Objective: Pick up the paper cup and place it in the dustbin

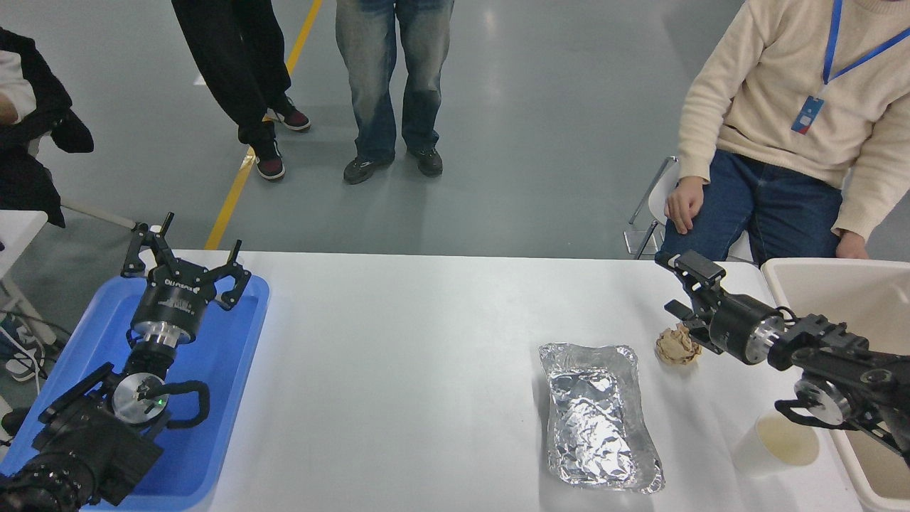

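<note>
Right gripper (675,284) reaches in from the right edge, arm lying low across the table, fingers spread and empty, just above and beside the crumpled paper ball (677,346). Paper cup (775,445) stands upright on the white table (426,370) near the front right, partly under the right arm, just beside the dustbin (839,284) rim; whether cup and rim touch is hard to judge. Foil tray (598,416) lies left of the cup. Left gripper (186,264) parked over the blue tray (234,398), fingers open, holding nothing. A seated person (782,107) is at the far right side.
</note>
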{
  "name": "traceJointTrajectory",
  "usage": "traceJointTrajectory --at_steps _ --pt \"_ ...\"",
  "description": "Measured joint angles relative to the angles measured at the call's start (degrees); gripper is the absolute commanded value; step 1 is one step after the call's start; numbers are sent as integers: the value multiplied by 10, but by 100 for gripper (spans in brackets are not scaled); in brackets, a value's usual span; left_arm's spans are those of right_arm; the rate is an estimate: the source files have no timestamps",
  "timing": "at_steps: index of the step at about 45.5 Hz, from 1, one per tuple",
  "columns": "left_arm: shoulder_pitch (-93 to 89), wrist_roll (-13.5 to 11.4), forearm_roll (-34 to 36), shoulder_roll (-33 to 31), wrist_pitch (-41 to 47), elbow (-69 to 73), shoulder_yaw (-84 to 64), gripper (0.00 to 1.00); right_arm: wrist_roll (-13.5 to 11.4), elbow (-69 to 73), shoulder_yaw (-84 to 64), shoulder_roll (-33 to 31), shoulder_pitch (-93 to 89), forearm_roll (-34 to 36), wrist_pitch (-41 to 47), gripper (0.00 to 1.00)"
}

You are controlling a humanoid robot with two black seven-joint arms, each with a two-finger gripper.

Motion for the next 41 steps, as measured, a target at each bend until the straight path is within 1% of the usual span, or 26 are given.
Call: traceJointTrajectory --at_steps 12,19,25,29,33,37,41 --pt "0 0 0 0 0 0 0 100 0 46 -226 -14 147 -1 9 100" --pt "0 0 0 0 0 0 0 100 0 96 -347 -23 264 -1 37 100" --pt "0 0 0 0 0 0 0 100 0 130 -436 -20 358 -5 107 100" --pt "0 0 0 0 0 0 0 100 -1 145 -496 -8 423 -7 168 100" --pt "0 0 0 0 0 0 0 100 -1 154 -538 10 473 -8 211 100" --pt "0 0 0 0 0 0 0 100 -1 166 -571 29 515 -12 239 100" --pt "0 0 0 0 0 0 0 100 -2 185 -603 54 560 -32 259 100"
